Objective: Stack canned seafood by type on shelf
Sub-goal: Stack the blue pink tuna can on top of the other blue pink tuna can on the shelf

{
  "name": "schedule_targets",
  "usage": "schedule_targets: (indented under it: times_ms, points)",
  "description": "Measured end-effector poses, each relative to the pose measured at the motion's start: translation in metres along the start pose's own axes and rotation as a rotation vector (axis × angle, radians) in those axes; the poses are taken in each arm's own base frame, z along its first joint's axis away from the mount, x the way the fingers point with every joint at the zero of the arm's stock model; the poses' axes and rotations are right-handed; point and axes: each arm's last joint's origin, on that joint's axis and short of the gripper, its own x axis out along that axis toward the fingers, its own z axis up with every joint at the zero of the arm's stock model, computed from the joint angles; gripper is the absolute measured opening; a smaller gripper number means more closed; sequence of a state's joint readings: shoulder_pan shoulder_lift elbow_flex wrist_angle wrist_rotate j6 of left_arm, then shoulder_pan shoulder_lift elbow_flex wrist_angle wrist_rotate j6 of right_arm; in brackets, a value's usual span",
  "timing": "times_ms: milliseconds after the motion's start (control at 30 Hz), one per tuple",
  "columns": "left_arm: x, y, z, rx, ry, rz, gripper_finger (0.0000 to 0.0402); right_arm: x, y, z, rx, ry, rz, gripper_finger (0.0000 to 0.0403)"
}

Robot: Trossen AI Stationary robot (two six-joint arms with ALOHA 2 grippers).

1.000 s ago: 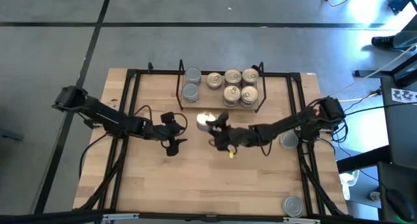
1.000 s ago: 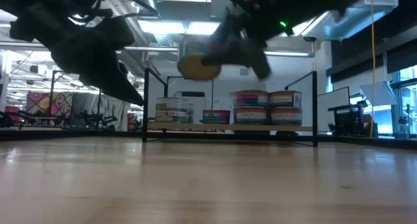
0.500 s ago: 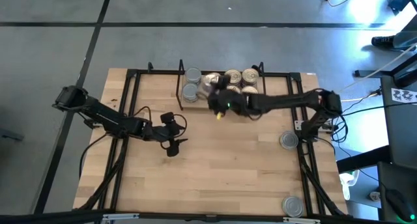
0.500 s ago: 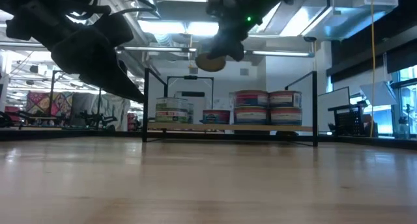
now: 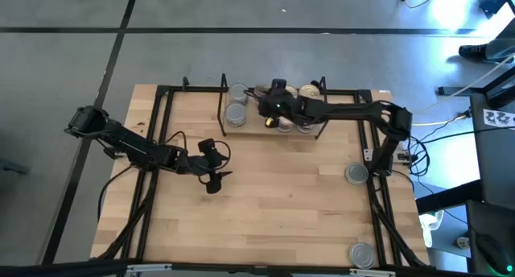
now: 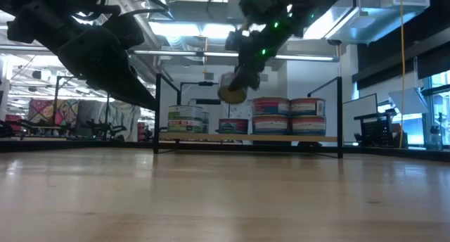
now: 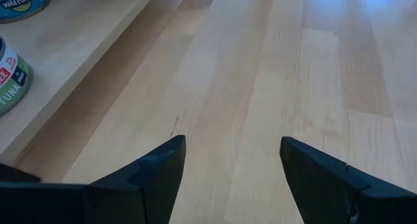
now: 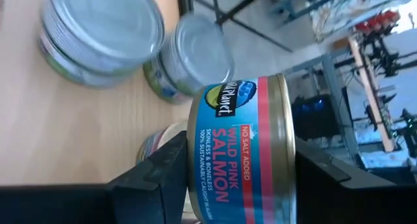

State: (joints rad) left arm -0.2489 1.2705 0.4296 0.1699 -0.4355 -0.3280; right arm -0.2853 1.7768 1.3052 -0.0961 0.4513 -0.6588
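Salmon tin (image 8: pixel 241 142) hanging over the shelf (image 6: pixel 246 138), clear above the single tin (image 6: pixel 233 125), pinched in the right gripper (image 5: pixel 272 108). Left gripper (image 5: pixel 213 180) idling spread wide over bare tabletop (image 5: pixel 282 221), holding nothing.

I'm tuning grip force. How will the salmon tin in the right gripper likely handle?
The salmon tin looks like rigid metal, so it likely won't deform in the right gripper. Its glossy label may be slippery. It is held tilted over the shelf; released on edge, a round tin could roll.
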Motion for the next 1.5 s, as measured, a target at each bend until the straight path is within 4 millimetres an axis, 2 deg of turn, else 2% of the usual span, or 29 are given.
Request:
schedule_targets:
  times_ms: [167,333,800,867,1033,1133,1267,1500]
  points:
    - [0.000,0.000,0.000,-0.005,0.001,0.001,0.0249,0.023,0.005,-0.013,-0.004,0.057,-0.003,0.0197]
    - [0.000,0.000,0.000,0.001,0.001,0.000,0.0249,0.039,0.007,-0.023,-0.002,0.085,-0.005,0.0197]
    - [0.000,0.000,0.000,0.006,0.002,0.001,0.0249,0.044,0.007,-0.027,-0.048,0.100,-0.005,0.0197]
    - [0.000,0.000,0.000,0.006,0.002,0.000,0.0249,0.044,0.007,-0.027,-0.048,0.100,-0.005,0.0215]
    - [0.000,0.000,0.000,0.006,0.002,0.000,0.0249,0.044,0.007,-0.027,-0.046,0.100,-0.003,0.0306]
    - [0.000,0.000,0.000,0.006,0.002,0.001,0.0249,0.044,0.008,-0.027,-0.045,0.100,-0.003,0.0337]
    - [0.000,0.000,0.000,0.005,0.002,0.001,0.0249,0.043,0.010,-0.025,-0.045,0.095,0.001,0.0347]
    - [0.000,0.000,0.000,0.005,0.002,0.001,0.0249,0.040,0.001,-0.016,0.011,0.075,0.006,0.0331]
